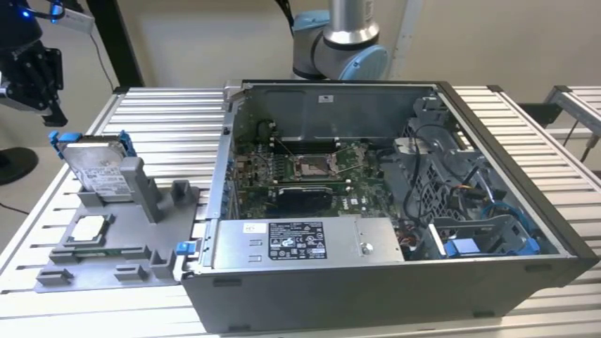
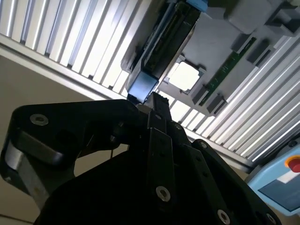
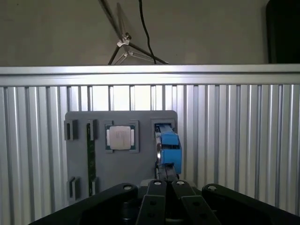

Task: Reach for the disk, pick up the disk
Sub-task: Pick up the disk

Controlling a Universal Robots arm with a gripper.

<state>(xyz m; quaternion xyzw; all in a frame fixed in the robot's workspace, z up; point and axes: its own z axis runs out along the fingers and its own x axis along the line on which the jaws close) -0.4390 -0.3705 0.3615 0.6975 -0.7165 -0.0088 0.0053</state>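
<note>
Disk (image 1: 94, 169), silver-grey with blue frame, leans in holder (image 1: 141, 243); gripper (image 3: 168, 183) above, clenched empty.

The gripper (image 1: 56, 116) is matt black throughout, a blocky body tapering to two narrow flat finger bars that lie flush together. In both wrist views small round silver screws (image 2: 162, 191) dot its linkage plates, and rounded black knuckles (image 3: 211, 189) flank the bars on either side. Behind the gripper a small blue light (image 1: 28, 14) glows beside a pale grey bracket (image 1: 73, 20). The arm (image 1: 350, 21) is a silver-grey tube with light blue joint caps (image 1: 368, 65).
</note>
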